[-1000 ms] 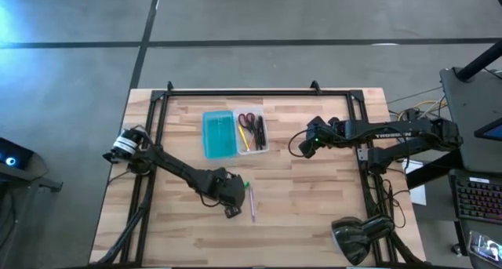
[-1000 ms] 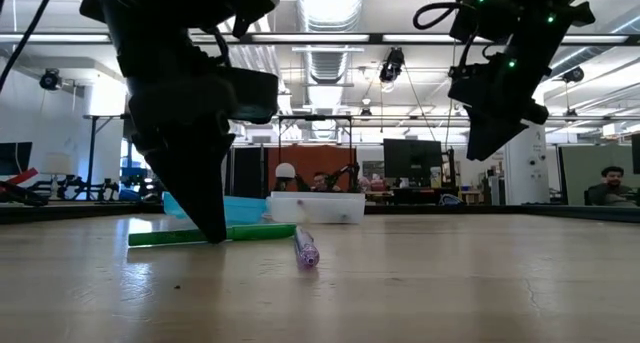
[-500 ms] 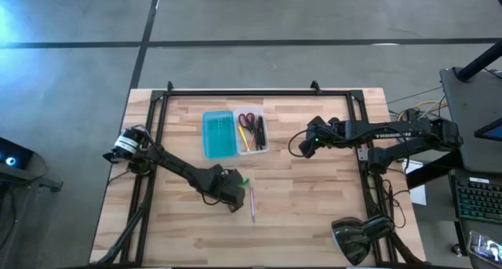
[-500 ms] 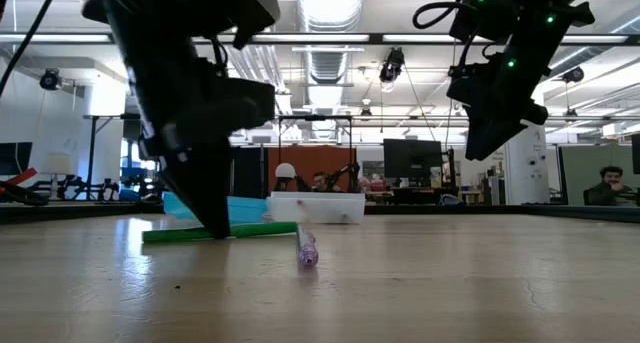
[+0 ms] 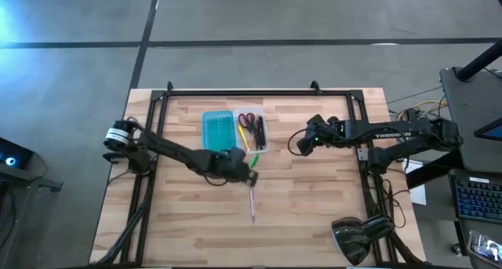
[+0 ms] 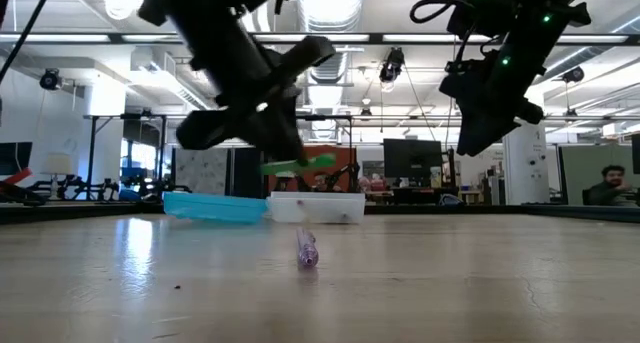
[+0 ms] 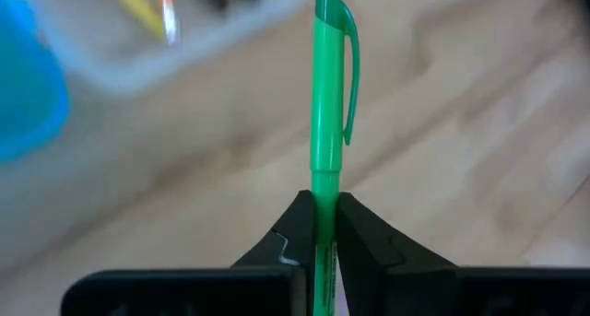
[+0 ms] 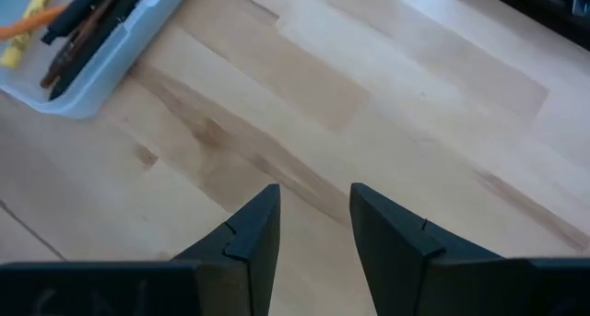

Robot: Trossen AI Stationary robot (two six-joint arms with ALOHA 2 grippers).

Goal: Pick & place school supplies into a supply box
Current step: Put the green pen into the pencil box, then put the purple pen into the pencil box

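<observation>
You are looking at the left gripper (image 5: 245, 169) near the centre of the high view, just below the lower right corner of the small rectangular plastic supply box (image 5: 235, 132). Its two dark fingers (image 7: 364, 238) are pinching the slim bright green plastic pen (image 7: 328, 113) with a pocket clip. In the left wrist view the pen is standing straight out from between the fingertips, clip end farthest from the gripper. In the low view the left gripper (image 6: 285, 153) is holding the green pen (image 6: 300, 164) in the air, clear of the wooden slatted table top (image 5: 314, 198) and tilted slightly from level.

The supply box is lying open in the upper centre of the high view: the translucent teal-blue lid half (image 5: 218, 132) is sitting on the left, the clear whitish tray half (image 5: 252, 131) on the right. The tray is holding the small red-handled scissors (image 5: 246, 119) and several thin pencils and pens (individual items are hard to separate).

A thin pale purple pen (image 5: 252, 201) is lying on the table below the left gripper, apart from it.

The right gripper (image 5: 300, 146) is hovering at centre right of the high view, well apart from the box. In the right wrist view its fingers (image 8: 249, 233) are spread with bare wood between them.
</observation>
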